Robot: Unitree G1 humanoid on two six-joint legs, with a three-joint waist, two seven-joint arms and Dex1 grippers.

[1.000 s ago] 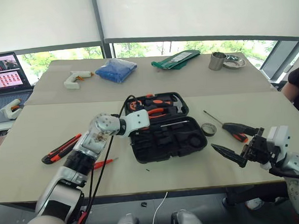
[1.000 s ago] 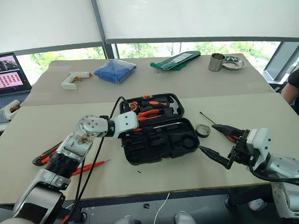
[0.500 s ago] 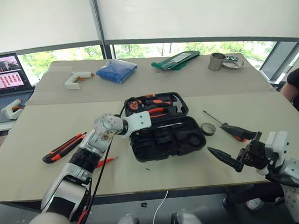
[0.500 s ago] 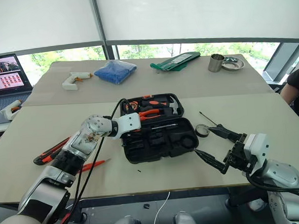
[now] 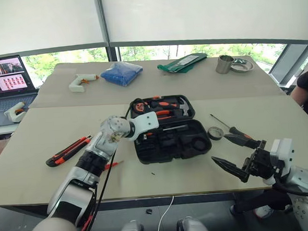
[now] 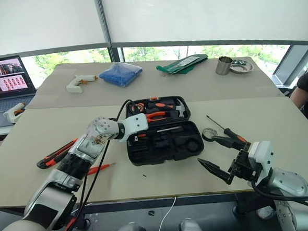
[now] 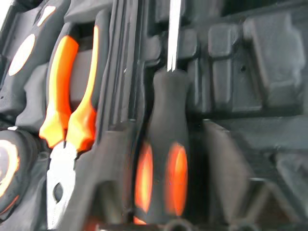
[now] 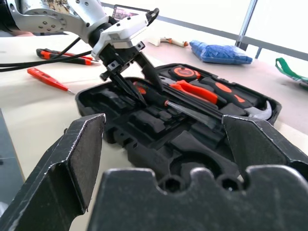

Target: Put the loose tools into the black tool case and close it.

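Over the open black tool case (image 6: 165, 138), the left gripper (image 8: 137, 79) stood with its fingers parted astride a screwdriver (image 7: 163, 149) lying in a recess, not clamping it. Near the table's front edge, the right gripper (image 6: 215, 154) hung spread wide and empty, near the second screwdriver (image 6: 229, 134) and tape roll (image 6: 208, 135).

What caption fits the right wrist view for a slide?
Left gripper open over a screwdriver lying in the open black tool case, framed by the open right gripper, tester pen on the table.
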